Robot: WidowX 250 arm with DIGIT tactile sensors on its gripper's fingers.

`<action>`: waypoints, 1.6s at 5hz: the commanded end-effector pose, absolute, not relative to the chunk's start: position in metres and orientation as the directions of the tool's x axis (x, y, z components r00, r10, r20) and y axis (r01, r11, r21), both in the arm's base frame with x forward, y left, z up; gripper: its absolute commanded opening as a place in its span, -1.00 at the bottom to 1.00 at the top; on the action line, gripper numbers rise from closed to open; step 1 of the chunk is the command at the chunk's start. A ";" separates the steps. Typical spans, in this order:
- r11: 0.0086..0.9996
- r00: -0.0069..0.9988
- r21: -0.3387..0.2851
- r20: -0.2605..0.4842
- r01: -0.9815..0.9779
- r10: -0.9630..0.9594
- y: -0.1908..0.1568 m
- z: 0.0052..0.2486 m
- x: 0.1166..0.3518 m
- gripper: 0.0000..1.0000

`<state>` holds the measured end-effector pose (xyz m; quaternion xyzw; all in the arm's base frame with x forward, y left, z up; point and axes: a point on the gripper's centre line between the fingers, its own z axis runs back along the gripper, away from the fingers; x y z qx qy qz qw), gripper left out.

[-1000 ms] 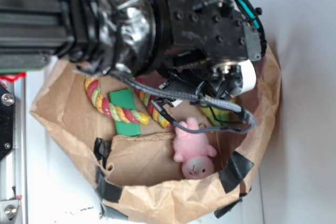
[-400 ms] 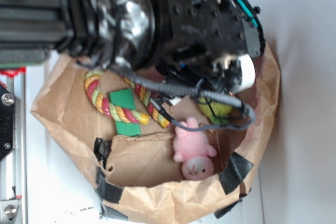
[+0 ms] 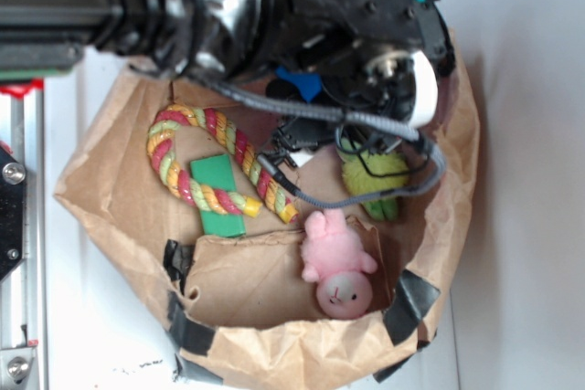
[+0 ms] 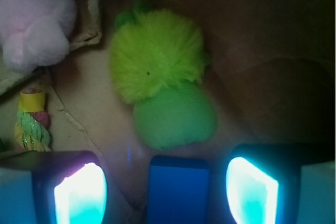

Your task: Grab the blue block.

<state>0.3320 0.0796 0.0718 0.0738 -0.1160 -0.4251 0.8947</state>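
The arm has swung up the bag (image 3: pixel 110 216), exposing the blue block (image 4: pixel 177 190) beside the green plush (image 4: pixel 160 85). The gripper (image 4: pixel 165 192), fingers spread, straddles the block, not yet clamped.

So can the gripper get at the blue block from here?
Probably yes: in the wrist view the blue block lies between the open gripper fingers, nothing on top; the green plush sits just beyond.

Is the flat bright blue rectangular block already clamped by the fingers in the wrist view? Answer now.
No: the flat bright blue rectangular block lies between the gripper fingers with gaps on both sides, jaws open.
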 end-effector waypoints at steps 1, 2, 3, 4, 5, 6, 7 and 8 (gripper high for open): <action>0.652 0.631 0.295 0.175 0.699 -0.756 0.100 0.088 0.339 1.00; 0.650 0.635 0.304 0.163 0.696 -0.755 0.106 0.081 0.336 1.00; 0.649 0.639 0.309 0.148 0.695 -0.755 0.109 0.075 0.333 1.00; 0.653 0.642 0.303 0.151 0.694 -0.752 0.112 0.068 0.332 1.00; 0.649 0.638 0.299 0.149 0.699 -0.756 0.113 0.066 0.329 1.00; 0.652 0.640 0.292 0.149 0.700 -0.754 0.113 0.068 0.327 1.00; 0.662 0.647 0.275 0.155 0.697 -0.746 0.117 0.073 0.326 1.00; 0.648 0.632 0.276 0.156 0.710 -0.759 0.117 0.073 0.318 1.00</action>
